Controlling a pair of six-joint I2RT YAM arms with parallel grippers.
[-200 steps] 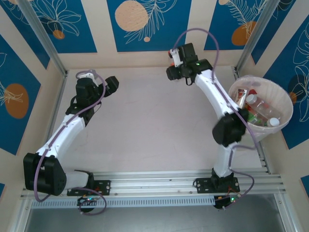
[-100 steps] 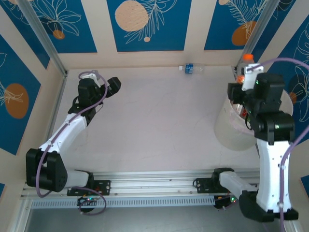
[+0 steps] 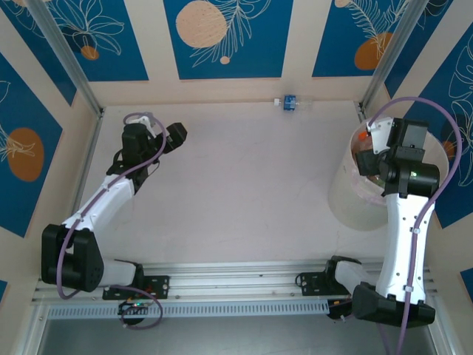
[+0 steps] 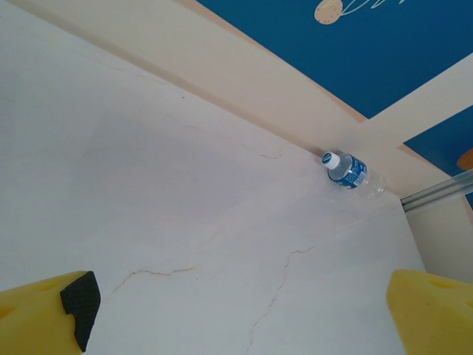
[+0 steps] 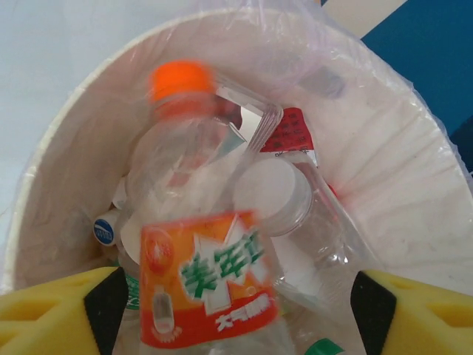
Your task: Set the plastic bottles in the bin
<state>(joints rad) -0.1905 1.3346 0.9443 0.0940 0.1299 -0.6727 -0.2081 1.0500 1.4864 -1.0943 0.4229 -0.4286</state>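
The table (image 3: 236, 177) is pale and flat. Thin cracks (image 4: 284, 266) run across its top. A long silver rail (image 3: 236, 275) lies along the near edge. Cream walls (image 3: 297, 44) stand on the far, left and right sides. Big blue panels (image 3: 259, 52) are on them, with white leaf drawings and orange circles (image 3: 201, 24). A silver post (image 3: 63, 55) leans in the far left corner. Another post (image 3: 392, 48) leans in the far right corner.

From the top: looks steeply down from high behind the near edge, takes in the whole table (image 3: 236, 192), the bin (image 3: 344, 196) and a blue-labelled bottle (image 3: 290, 103). From the left wrist: skims low across the table toward the same blue-labelled bottle (image 4: 347, 170), far off. From the right wrist: peers closely down into the bin (image 5: 66, 170).
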